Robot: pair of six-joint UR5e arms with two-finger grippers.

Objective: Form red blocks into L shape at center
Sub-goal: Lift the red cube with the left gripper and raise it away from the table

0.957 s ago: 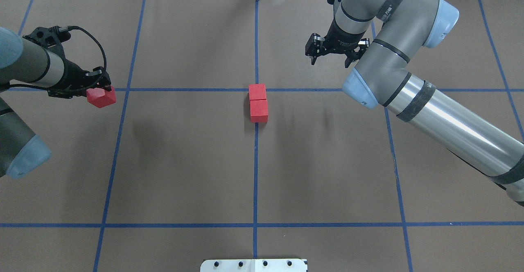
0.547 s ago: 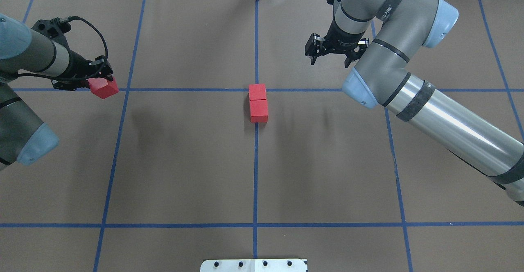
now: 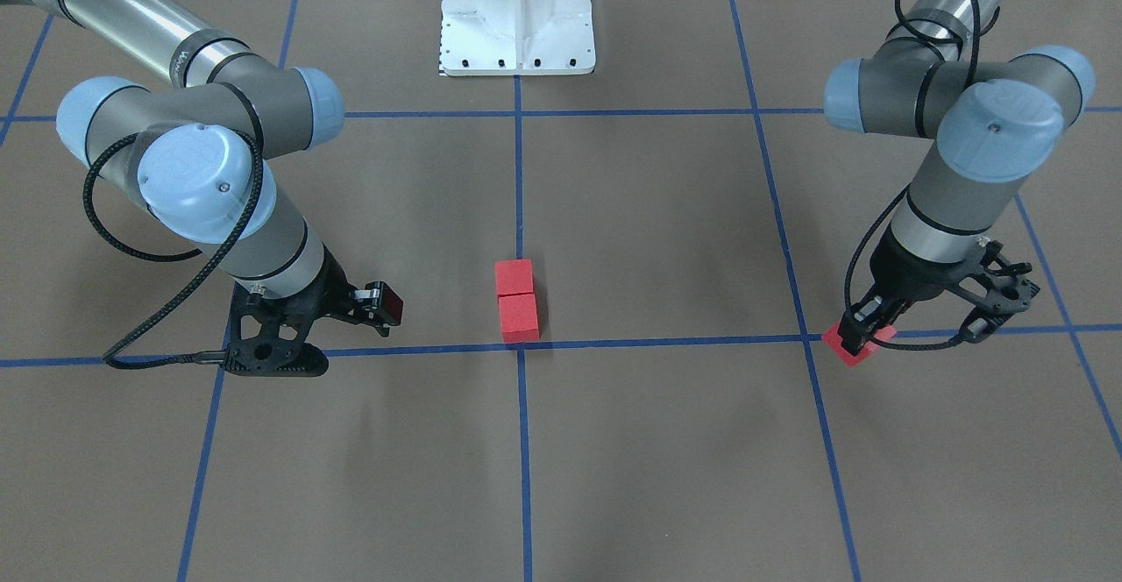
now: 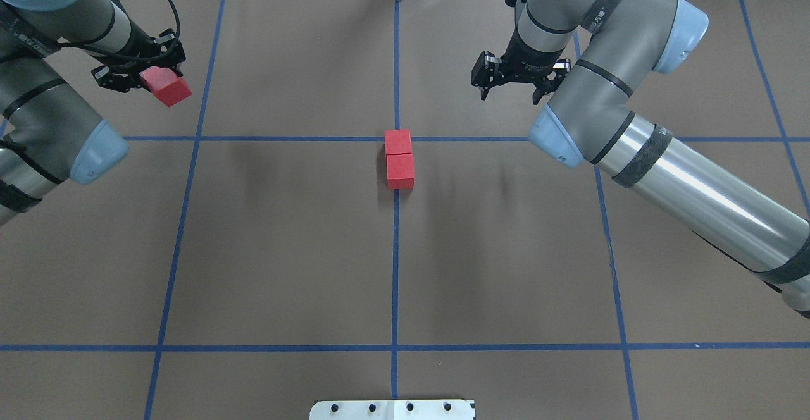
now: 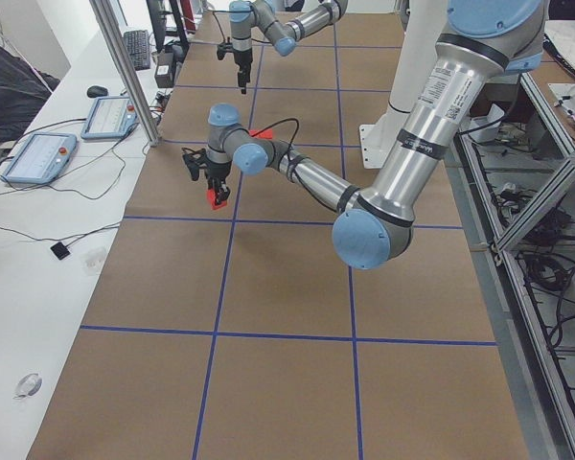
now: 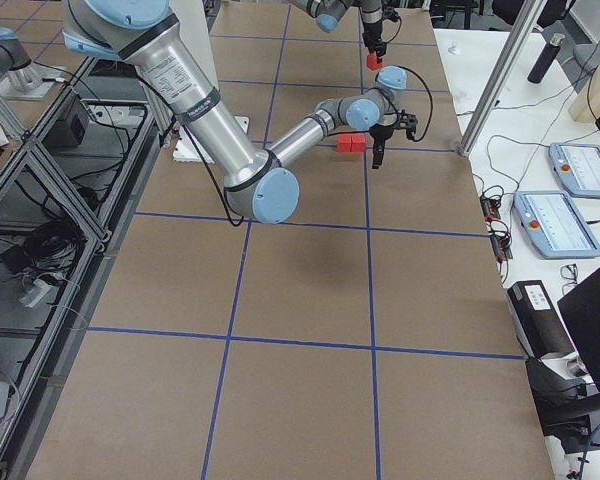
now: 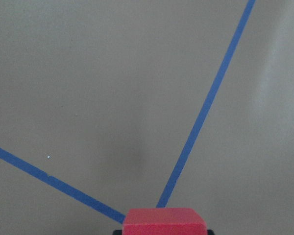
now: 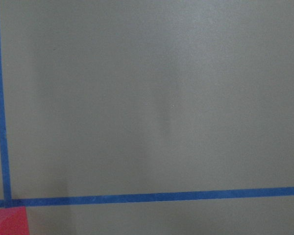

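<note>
**figure: third cube in transit, two cubes laid.** the left gripper (image 4: 150,73) is clamping the third red block (image 4: 166,86) above the brown surface (image 4: 285,249), well out on the robot's left and far from the center (image 4: 397,138). the other two cubes are lying face to face along the tape line. the far block (image 4: 398,142) is covering the crossing, and the near block (image 4: 400,172) is touching it on the robot's side. the right gripper (image 4: 511,91) is hanging beyond the pair with its jaws apart and nothing between them.

**handling (judged).** the cubes are looking light, rigid and matte, so neither slippery nor fragile. two opposite flat faces, pinched at mid-height, are offering the surest hold. the carried cube is sitting skewed to the grid and is probably needing squaring before it goes beside one end of the pair. the laid cubes are loose, so a light nudge is likely shifting them.

**writing.** the cubes are showing no marks. pale lettering on a dark strap (image 4: 601,15) of the right arm is too small to read.
</note>
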